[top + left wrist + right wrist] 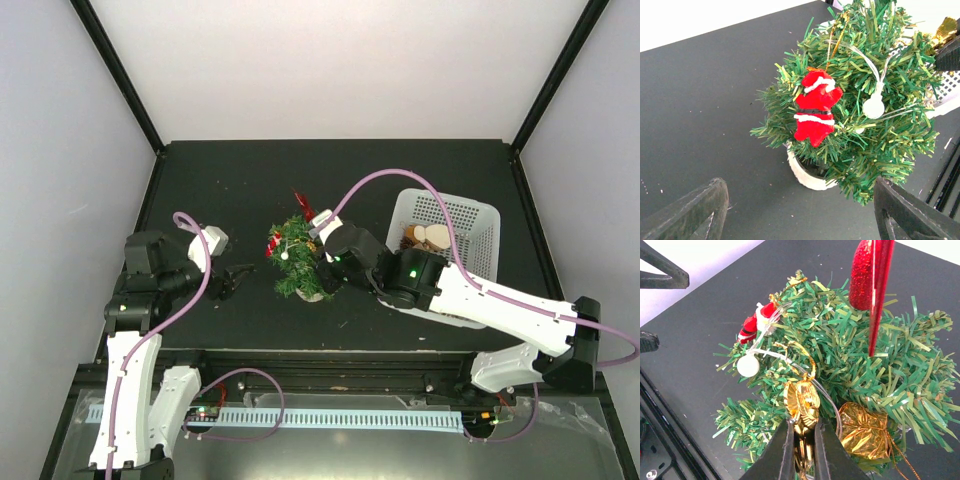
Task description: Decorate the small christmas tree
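Observation:
The small christmas tree [298, 262] stands mid-table on its white base [807, 175]. Its branches [875, 140] carry a red Santa [815, 112], a white ball [873, 106], a red glitter ornament [870, 280] and a gold gift box [862, 430]. My right gripper [801, 429] is shut on a gold ornament [804, 402], held against the tree's branches [900, 365], its gold loop lying among the needles. My left gripper [800, 220] stands open just left of the tree, nothing between its fingers [695, 210].
A white mesh basket [480, 225] with ornaments [428, 238] sits right of the tree, partly under the right arm. White walls enclose the dark table [230, 190] on three sides. A rail runs along the near edge [330, 415].

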You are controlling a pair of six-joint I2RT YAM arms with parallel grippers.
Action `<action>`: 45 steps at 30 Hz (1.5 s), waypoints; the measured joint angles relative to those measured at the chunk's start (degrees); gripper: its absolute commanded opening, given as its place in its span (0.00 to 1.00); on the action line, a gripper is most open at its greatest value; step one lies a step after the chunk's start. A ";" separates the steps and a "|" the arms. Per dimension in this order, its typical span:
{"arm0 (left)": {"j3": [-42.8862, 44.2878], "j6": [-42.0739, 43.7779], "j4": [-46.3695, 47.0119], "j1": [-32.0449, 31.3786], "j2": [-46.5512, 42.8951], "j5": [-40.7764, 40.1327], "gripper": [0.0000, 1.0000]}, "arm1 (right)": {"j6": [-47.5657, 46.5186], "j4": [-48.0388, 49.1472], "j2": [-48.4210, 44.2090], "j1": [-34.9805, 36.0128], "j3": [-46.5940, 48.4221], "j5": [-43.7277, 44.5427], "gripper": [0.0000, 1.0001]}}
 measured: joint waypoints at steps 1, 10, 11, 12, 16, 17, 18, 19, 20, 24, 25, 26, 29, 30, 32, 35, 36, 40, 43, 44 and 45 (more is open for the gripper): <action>0.00 0.00 0.00 0.00 0.00 0.00 0.80 | -0.04 0.00 -0.07 0.00 0.02 0.00 0.01; 0.00 0.02 0.00 0.09 0.00 0.00 0.80 | -0.39 -0.42 -0.20 0.00 2.36 0.04 0.01; 0.00 0.02 0.00 0.15 0.00 0.00 0.80 | -0.50 -0.39 -0.22 0.00 2.49 0.04 0.01; 0.00 0.02 0.00 0.26 0.00 0.00 0.80 | -0.55 -0.44 -0.22 0.00 2.64 0.04 0.01; -0.02 0.02 0.00 0.31 0.00 0.00 0.80 | -0.74 -0.50 -0.22 0.00 2.91 0.02 0.01; -0.02 0.04 0.00 0.31 0.00 0.00 0.80 | -0.76 -0.50 -0.22 0.00 2.91 0.02 0.01; -0.02 0.04 0.00 0.31 0.00 0.00 0.80 | -0.74 -0.52 -0.22 0.00 2.91 0.00 0.01; -0.02 0.04 0.00 0.31 0.00 0.00 0.80 | -0.74 -0.57 -0.22 0.00 2.91 0.00 0.01; -0.02 0.04 0.00 0.31 0.00 0.00 0.80 | -0.74 -0.68 -0.22 0.00 2.91 -0.04 0.01; -0.02 0.07 0.00 0.31 0.00 0.00 0.80 | -0.72 -0.87 -0.22 0.02 2.91 -0.39 0.01; -0.02 0.07 0.00 0.31 0.00 0.00 0.80 | -0.72 -0.87 -0.22 0.02 2.91 -0.42 0.01; -0.04 0.07 0.00 0.31 0.00 0.02 0.80 | -0.72 -0.85 -0.22 0.00 2.91 -0.44 0.01; -0.04 0.09 0.00 0.31 0.00 0.00 0.80 | -0.72 -0.87 -0.24 0.02 2.91 -0.55 0.01; -0.04 0.09 0.00 0.31 0.00 0.02 0.80 | -0.72 -0.87 -0.26 0.02 2.91 -0.66 0.01; -0.04 0.11 0.00 0.31 0.00 0.02 0.81 | -0.72 -0.90 -0.35 0.02 2.95 -0.87 0.01; -0.04 0.28 0.00 0.31 0.00 0.02 0.81 | -0.70 -0.96 -0.46 0.00 3.26 -1.20 0.01; -0.04 0.35 0.00 0.31 0.00 0.02 0.81 | -0.70 -0.94 -0.59 0.02 3.28 -1.33 0.01; -0.37 0.46 0.02 0.31 -0.07 0.02 0.81 | -0.48 -0.96 -1.03 0.02 3.34 -1.70 0.01; -0.61 0.46 0.00 0.31 -0.15 0.02 0.81 | -0.20 -0.98 -1.22 0.02 3.34 -2.01 0.01; -0.63 0.46 0.02 0.31 -0.15 0.02 0.81 | -0.07 -0.96 -1.27 0.02 3.34 -2.14 0.01; -0.63 0.46 0.02 0.33 -0.15 0.02 0.81 | 0.04 -0.96 -1.27 0.02 3.34 -2.38 0.01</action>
